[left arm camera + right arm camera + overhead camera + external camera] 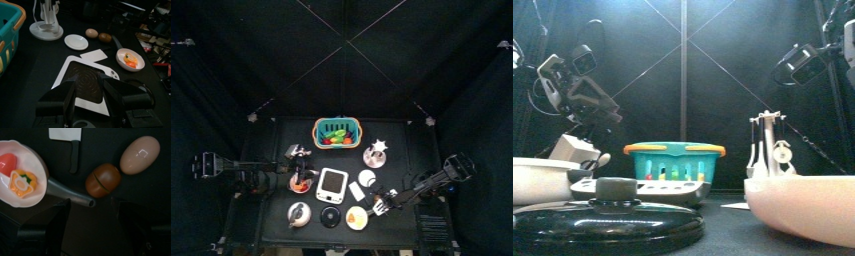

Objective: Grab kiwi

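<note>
The kiwi (102, 179) is a brown oval with a cut line, lying on the black table next to a tan egg (139, 154). My right gripper (93, 228) is open, hovering just above and short of the kiwi, touching nothing. It sits at the table's front right in the top view (389, 203). The left wrist view shows the kiwi (105, 37) and egg (91, 33) far off. My left gripper (90, 100) is open and empty over a white scale with a black plate (85, 80).
A white pan of orange and red food (20, 173) lies beside the kiwi, its handle pointing toward it. A cleaver (70, 143) lies nearby. A teal basket (335, 131), a white stand (377, 150), a small plate (75, 42) and a lidded pot (600, 215) also stand on the table.
</note>
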Available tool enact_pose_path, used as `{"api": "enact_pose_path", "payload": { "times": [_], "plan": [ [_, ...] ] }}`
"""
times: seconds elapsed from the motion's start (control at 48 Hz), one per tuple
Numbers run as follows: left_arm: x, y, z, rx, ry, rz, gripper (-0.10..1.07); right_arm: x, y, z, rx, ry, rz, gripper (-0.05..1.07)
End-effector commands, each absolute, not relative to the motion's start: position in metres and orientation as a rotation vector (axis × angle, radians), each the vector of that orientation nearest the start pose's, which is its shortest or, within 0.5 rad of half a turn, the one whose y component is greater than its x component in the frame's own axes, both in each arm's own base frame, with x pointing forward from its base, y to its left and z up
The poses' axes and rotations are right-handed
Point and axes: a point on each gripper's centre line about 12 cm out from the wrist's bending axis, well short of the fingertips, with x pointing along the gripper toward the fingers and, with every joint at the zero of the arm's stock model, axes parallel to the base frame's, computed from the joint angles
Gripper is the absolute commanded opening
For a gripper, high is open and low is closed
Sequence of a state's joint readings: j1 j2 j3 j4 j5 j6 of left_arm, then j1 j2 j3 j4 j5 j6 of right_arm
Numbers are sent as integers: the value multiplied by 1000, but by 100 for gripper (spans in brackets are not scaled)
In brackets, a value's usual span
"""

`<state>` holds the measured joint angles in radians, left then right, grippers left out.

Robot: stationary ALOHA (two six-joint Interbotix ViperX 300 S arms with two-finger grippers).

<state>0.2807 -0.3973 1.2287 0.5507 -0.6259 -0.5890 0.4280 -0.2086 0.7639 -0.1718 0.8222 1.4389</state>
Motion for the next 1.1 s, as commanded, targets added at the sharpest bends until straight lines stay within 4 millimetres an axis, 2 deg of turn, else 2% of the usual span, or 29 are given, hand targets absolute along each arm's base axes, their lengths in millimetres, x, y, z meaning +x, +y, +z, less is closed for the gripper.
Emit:
{"api": "enact_pose_path", "payload": {
  "times": [0.0,0.25,0.729,0.917,1.083],
  "plan": [
    [252,34,178,-204,254,-17,76,265,95,163,773,1208,-643,96],
    [250,34,176,-205,259,-17,76,266,81,147,769,1228,-711,96],
    [249,34,175,-207,262,-16,76,261,79,122,772,1281,-754,95],
    [251,34,177,-204,256,-17,76,259,78,119,769,1274,-743,90],
    [251,34,178,-204,255,-17,76,259,77,118,766,1266,-737,79]
  ]
}}
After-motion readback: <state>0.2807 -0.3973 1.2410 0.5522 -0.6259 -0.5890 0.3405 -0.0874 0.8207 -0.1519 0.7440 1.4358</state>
